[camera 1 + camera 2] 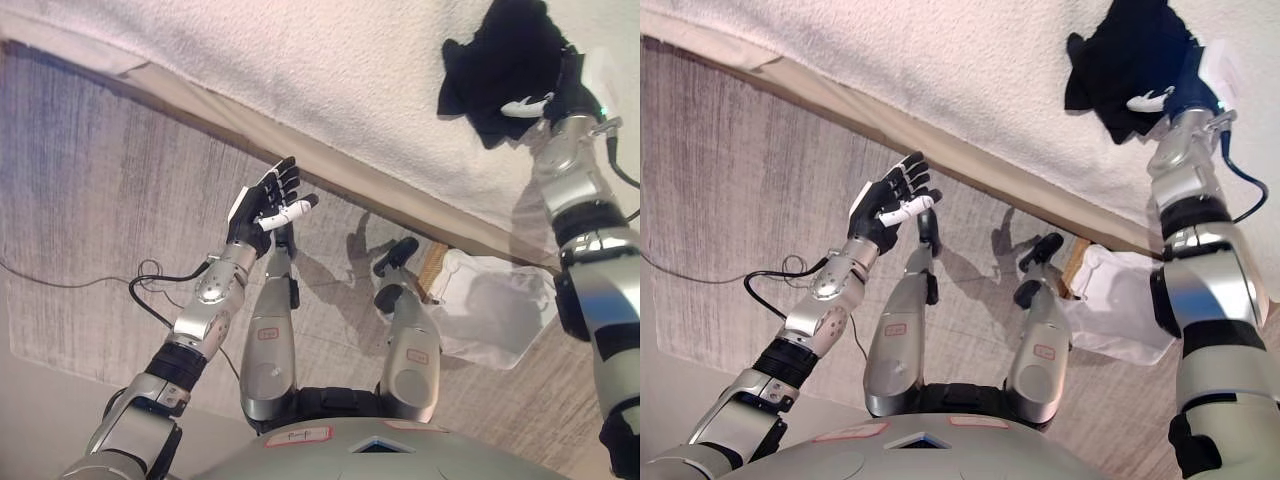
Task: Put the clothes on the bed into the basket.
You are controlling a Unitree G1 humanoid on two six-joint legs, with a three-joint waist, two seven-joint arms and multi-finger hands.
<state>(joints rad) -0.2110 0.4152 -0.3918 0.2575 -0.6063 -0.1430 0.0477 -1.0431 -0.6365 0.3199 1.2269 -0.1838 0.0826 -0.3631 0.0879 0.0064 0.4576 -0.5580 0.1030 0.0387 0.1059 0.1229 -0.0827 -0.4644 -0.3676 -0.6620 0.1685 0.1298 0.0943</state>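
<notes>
On the left, grey carpet floor (90,180) with thin stripes. Above the floor, the left hand (266,205), held up in the air with fingers straight and spread, palm showing, white thumb tip sticking out to the side. Nothing in that hand. Not touching the bed.

Across the top, slanting down to the right, the bed (300,70) with a fluffy white cover and a tan edge under the cover.

Further right, down low on the floor, the white basket (495,310), close beside the bed edge, partly tucked under the edge. Something tan and thin at the basket's left side, too small to make out. Inside of the basket looks white; cannot tell what lies inside.

At the top right, on the white cover, a bunched-up black piece of clothing (500,60). Right hand (548,98) pressed into the lower right side of the black clothing, one white fingertip showing against the dark cloth. Rest of the fingers lost in the dark cloth, so cannot tell whether closed on the cloth or not.
</notes>
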